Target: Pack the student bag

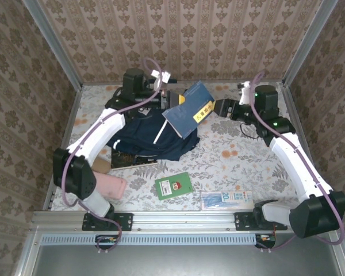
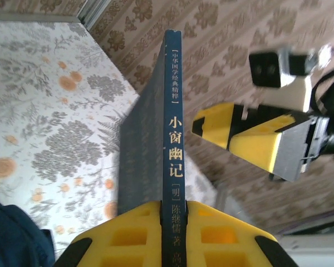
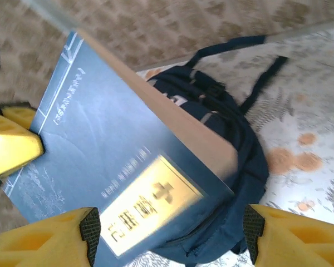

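Left arm (image 1: 103, 129): from its base at the near-left edge it runs up the table's left side, elbow low, forearm angled in twd back centre. The left gripper (image 1: 173, 98) is clamped narrow on a blue book (image 1: 190, 109), which is held off the table, tilted, over the back part of the student bag (image 1: 152, 138). In left wrist view the yellow fingers (image 2: 128, 233) pinch the book on either side of its spine. The spine, w/ Chinese characters, faces the cam.

Right arm (image 1: 296, 158): from the near-right base it goes up the right side, bends at the back, wrist turned in twd centre. The right gripper (image 1: 223, 107) is spread wide, just beside the book's right edge. In right wrist view its fingertips (image 3: 55, 239) sit far apart at the bottom of frame w/ the cover's lower corner btwn them. No contact visible.

The bag is navy and lies slumped on the table (image 1: 247, 158), left of centre, in the back half. Its dark straps lie out on the cloth beside it.

The table has a grey floral cloth w/ orange blooms. Also on it:
- a dark flat book (image 1: 133, 160), partly under the bag's near edge
- a pink case (image 1: 110, 185) at near left
- a green booklet (image 1: 174, 185) near centre
- a banknote-like packet (image 1: 226, 199) to its right

Room: brown damask wallpaper (image 1: 190, 40) on three sides, metal posts (image 1: 52, 40) at the back corners, and a metal rail (image 1: 184, 219) along the near edge carrying both bases.
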Motion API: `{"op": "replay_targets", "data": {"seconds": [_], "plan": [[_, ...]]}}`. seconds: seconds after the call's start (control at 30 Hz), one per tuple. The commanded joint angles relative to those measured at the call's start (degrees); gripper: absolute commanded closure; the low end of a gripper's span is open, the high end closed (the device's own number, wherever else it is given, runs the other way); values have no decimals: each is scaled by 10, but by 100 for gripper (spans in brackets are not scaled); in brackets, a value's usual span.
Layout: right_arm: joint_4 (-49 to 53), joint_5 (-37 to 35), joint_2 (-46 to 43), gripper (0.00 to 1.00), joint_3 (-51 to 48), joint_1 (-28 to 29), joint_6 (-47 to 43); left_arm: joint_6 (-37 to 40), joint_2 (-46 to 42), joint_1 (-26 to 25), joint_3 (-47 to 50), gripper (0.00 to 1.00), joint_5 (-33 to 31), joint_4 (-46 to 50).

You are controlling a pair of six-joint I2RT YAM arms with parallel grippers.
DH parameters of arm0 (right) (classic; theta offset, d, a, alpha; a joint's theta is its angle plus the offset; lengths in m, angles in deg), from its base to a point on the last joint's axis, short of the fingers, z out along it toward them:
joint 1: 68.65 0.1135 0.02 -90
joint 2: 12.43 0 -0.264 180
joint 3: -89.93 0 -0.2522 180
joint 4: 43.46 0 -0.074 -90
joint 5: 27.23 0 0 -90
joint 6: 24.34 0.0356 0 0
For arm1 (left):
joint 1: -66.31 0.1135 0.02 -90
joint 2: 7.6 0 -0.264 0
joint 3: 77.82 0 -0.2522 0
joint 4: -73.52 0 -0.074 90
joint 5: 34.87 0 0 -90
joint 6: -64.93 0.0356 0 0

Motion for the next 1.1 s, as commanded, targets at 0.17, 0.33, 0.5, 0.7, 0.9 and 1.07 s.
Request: {"op": "replay_targets", "data": {"seconds": [0.17, 0.33, 0.5, 0.7, 0.9, 1.07], "plan": [[-101, 26, -89, 24, -64, 47, -326, 387, -151, -64, 72, 100, -115, 134], [-57, 99, -91, 23, -68, 52, -437, 443, -211, -69, 108, 100, -81, 123], [-103, 162, -117, 23, -102, 75, -448, 485, -254, -71, 152, 100, -55, 107], [-100, 201, -112, 26, -96, 100, -462, 520, -270, -73, 177, 100, -28, 95], [-43, 231, -80, 47, -65, 113, -480, 523, -275, -73, 183, 100, 0, 83], [-37, 236, -68, 57, -71, 114, -479, 526, -289, -73, 190, 100, -4, 70]]}}
